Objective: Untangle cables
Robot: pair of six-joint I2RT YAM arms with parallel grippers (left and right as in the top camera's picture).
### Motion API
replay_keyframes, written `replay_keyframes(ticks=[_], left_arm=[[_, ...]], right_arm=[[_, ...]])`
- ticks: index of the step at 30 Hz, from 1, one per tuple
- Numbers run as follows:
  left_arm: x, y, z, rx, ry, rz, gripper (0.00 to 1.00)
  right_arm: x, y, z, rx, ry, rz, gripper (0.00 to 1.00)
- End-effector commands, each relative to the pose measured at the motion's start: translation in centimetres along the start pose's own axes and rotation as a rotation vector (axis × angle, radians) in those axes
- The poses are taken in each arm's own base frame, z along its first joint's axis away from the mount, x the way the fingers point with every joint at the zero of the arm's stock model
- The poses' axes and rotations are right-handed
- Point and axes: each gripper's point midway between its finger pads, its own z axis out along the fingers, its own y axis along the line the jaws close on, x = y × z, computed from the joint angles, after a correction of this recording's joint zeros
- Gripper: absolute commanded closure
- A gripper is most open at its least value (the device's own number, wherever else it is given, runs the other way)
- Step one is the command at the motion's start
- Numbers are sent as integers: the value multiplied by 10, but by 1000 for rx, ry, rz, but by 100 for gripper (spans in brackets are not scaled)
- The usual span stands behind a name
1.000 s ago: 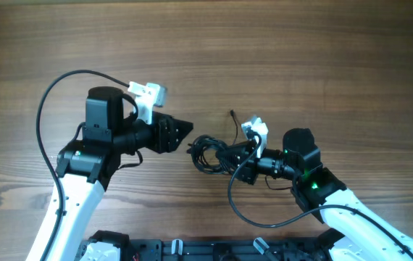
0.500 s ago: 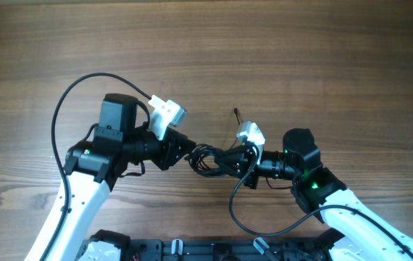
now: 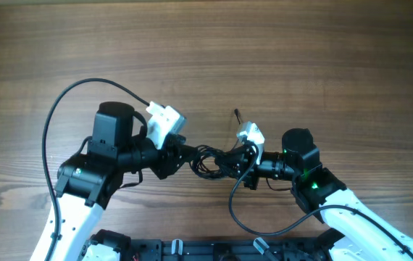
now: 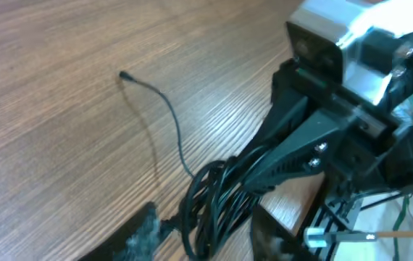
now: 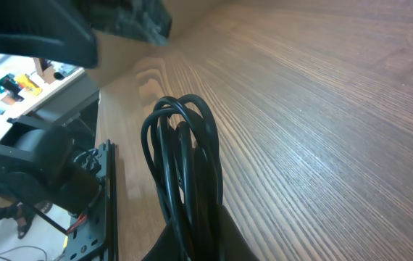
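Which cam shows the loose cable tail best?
Left wrist: the loose tail lies in full view, from the bundle out to its tip. Overhead shows it only as a short stub above the bundle. Right wrist shows just the bundle's loops, no tail.

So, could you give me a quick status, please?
Right gripper shut on the cables. Left gripper at the bundle's far side, grip unclear. One loose strand trails away. Nothing obstructing.

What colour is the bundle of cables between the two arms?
Black. The thin, looped bundle of cables shows best in the right wrist view.
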Motion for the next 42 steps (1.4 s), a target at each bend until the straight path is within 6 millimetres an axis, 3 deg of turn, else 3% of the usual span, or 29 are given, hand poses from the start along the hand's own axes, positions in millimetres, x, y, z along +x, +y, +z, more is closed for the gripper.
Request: replay_keyframes(ticks=[1, 5, 11, 17, 19, 20, 23, 29, 36, 42], left_arm=[[7, 24, 6, -111, 61, -22, 66], [13, 30, 17, -107, 101, -89, 66], [17, 4, 28, -37, 136, -27, 57], [20, 15, 29, -127, 154, -44, 60], [16, 31, 22, -228, 140, -54, 63], [0, 46, 5, -346, 76, -107, 65], [-28, 17, -15, -278, -41, -54, 59], [-5, -15, 4, -192, 73, -2, 59], [12, 21, 31, -337, 199, -47, 66], [13, 27, 32, -368, 204, -49, 67]], right_arm=[[-1, 0, 0, 0, -5, 7, 96], [-1, 0, 0, 1, -5, 7, 96], [-1, 0, 0, 1, -5, 7, 96], [-1, 0, 0, 1, -5, 8, 96], [0, 0, 0, 1, -2, 10, 96], [2, -1, 0, 2, 3, 17, 96], [2, -2, 0, 7, 6, 21, 96], [2, -3, 0, 15, 5, 41, 96], [2, -3, 0, 15, 5, 63, 96], [2, -3, 0, 14, 5, 63, 96]])
